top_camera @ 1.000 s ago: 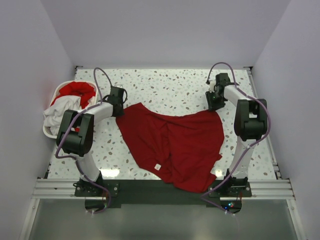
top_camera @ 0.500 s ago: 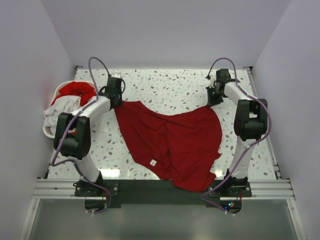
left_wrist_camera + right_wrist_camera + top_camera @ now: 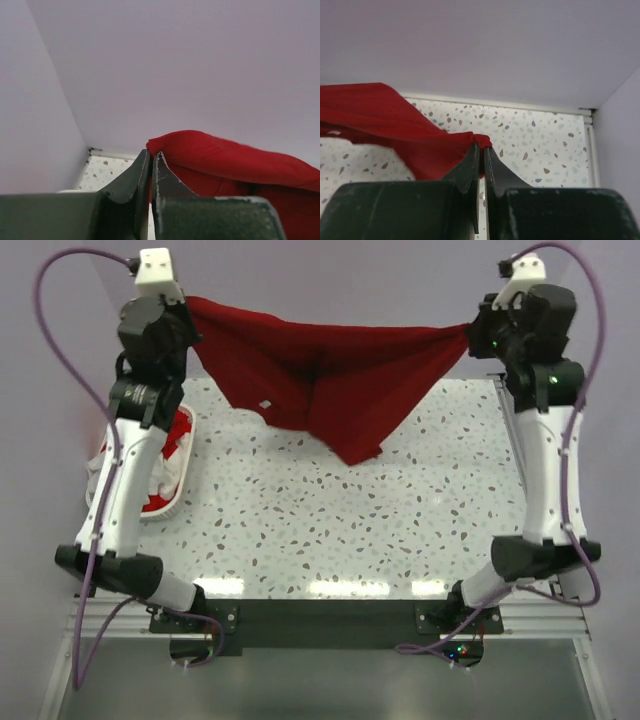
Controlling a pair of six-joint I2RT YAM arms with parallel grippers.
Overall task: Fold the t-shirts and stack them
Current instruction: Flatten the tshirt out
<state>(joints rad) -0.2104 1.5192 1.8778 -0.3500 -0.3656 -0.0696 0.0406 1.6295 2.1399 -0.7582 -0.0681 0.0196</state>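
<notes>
The red t-shirt (image 3: 330, 370) hung in the air above the 12 o'clock edge of the table (image 3: 350, 530), stretched between both raised arms. The left gripper (image 3: 152, 159) was clamped on the edge of the garment at its 9 o'clock end, with the jaws pressed together on a fold of cloth. The right gripper (image 3: 481, 150) was likewise closed on a bunched corner at the 3 o'clock end. Between the two holds the fabric sagged and drooped to a point toward 6 o'clock. A small white neck label (image 3: 266, 405) showed on the hanging part.

Handling: the cloth appeared light, limp and non-fragile. It would not hold a shape unsupported, and it would probably slip from a thin pinch under tension. Two well-separated points on one edge, as held here, would likely suit spreading it flat.

Containers: the white laundry basket (image 3: 160, 508) sat at 9 o'clock on the table, partly hidden behind the left arm. It held red cloth (image 3: 180, 430) and white cloth (image 3: 100, 470), judged to be further shirts, unfolded.
</notes>
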